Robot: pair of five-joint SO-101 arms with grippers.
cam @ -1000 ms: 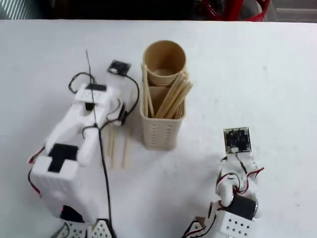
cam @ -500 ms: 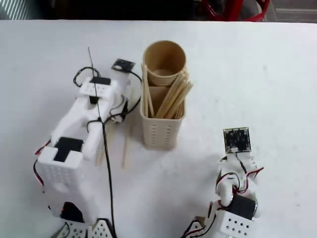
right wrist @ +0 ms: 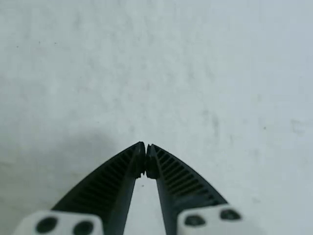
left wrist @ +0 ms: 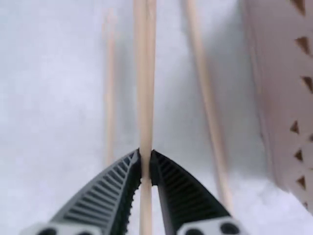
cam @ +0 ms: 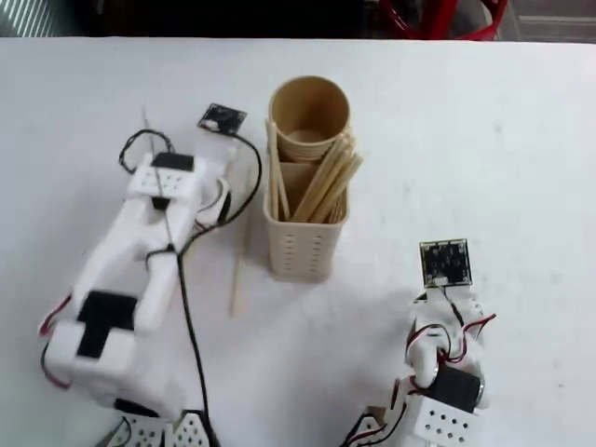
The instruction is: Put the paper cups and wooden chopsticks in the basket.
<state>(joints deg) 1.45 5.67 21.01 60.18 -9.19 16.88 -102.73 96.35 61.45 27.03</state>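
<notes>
A beige perforated basket [cam: 304, 244] stands mid-table and holds stacked paper cups [cam: 309, 110] and several wooden chopsticks [cam: 328, 179]. My left gripper [left wrist: 145, 157] is shut on one wooden chopstick [left wrist: 145, 88], which runs lengthwise out past its tips, just above the table. Another chopstick [left wrist: 209, 117] lies on the table between the held one and the basket wall [left wrist: 283, 93]; in the high view this loose chopstick [cam: 239, 268] lies left of the basket. My right gripper [right wrist: 145, 160] is shut with nothing in it, over bare table at the front right.
The left arm [cam: 140, 251] covers the table left of the basket, with its cables looping beside it. The right arm [cam: 442, 349] rests near the front edge. White table [cam: 484, 140] stretches open to the right of and behind the basket.
The left arm has swung back and to the left with a chopstick in its gripper. Of the chopsticks seen beside it earlier, two still show on the table. The right arm has kept still.
</notes>
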